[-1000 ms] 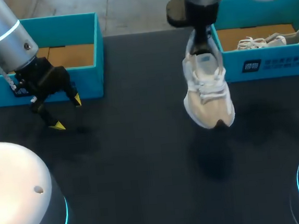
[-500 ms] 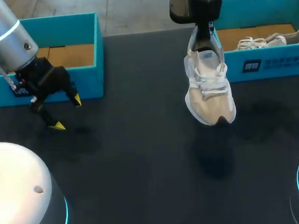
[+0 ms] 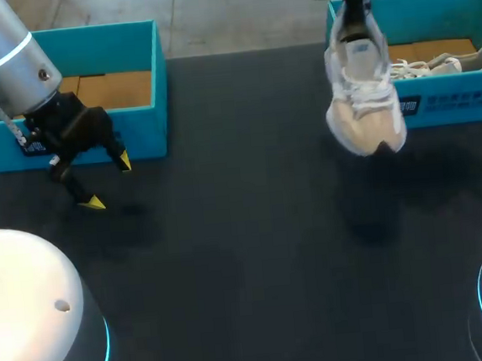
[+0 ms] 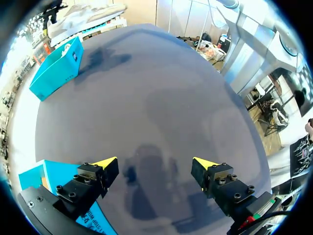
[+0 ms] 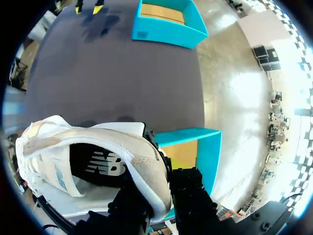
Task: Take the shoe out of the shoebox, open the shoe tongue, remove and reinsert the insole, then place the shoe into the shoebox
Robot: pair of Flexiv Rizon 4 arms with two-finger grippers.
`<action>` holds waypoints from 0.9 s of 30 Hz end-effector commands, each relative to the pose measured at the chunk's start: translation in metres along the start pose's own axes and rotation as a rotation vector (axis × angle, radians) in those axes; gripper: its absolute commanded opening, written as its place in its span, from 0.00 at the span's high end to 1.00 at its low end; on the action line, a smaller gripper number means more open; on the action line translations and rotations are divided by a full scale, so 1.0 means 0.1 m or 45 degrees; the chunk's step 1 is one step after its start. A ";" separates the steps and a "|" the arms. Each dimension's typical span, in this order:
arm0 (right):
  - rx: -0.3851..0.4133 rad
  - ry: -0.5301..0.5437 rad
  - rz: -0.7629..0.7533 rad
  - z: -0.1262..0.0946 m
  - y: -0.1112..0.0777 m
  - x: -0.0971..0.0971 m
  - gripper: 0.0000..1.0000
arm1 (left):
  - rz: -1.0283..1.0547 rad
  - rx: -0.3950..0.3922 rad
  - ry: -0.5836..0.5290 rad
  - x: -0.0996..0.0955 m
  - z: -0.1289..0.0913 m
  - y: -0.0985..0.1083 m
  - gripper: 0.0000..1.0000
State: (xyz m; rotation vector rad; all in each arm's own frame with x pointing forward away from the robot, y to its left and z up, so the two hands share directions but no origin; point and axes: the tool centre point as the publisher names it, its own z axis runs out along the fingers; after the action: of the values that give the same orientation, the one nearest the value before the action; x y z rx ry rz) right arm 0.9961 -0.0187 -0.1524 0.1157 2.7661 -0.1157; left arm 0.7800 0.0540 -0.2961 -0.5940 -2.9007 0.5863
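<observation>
Shoe [image 3: 362,102] clamped in right gripper [image 5: 161,197], above table [image 3: 245,231]

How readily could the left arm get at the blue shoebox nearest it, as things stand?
Probably readily: the left gripper hangs open and empty just in front of that shoebox, whose top is open, with nothing between them. The shoe hangs well away, across the table.
</observation>
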 end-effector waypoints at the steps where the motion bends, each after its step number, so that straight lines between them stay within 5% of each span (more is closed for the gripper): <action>1: -0.028 0.052 -0.011 0.11 -0.23 -0.31 1.00 | 0.000 -0.003 -0.001 0.01 0.00 0.00 0.00; 13: 0.004 0.102 0.006 0.34 -0.71 -0.87 1.00 | 0.000 -0.003 -0.001 0.01 0.00 0.00 0.00; 27: 0.004 0.102 0.006 0.34 -0.71 -0.87 1.00 | 0.000 -0.003 -0.001 0.01 0.00 0.00 0.00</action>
State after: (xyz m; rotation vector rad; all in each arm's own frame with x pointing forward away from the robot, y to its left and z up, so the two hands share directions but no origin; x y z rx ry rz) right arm 1.0831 -0.0978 -0.1490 0.1297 2.8439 -0.1170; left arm 0.7800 0.0540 -0.2961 -0.5939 -2.9007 0.5863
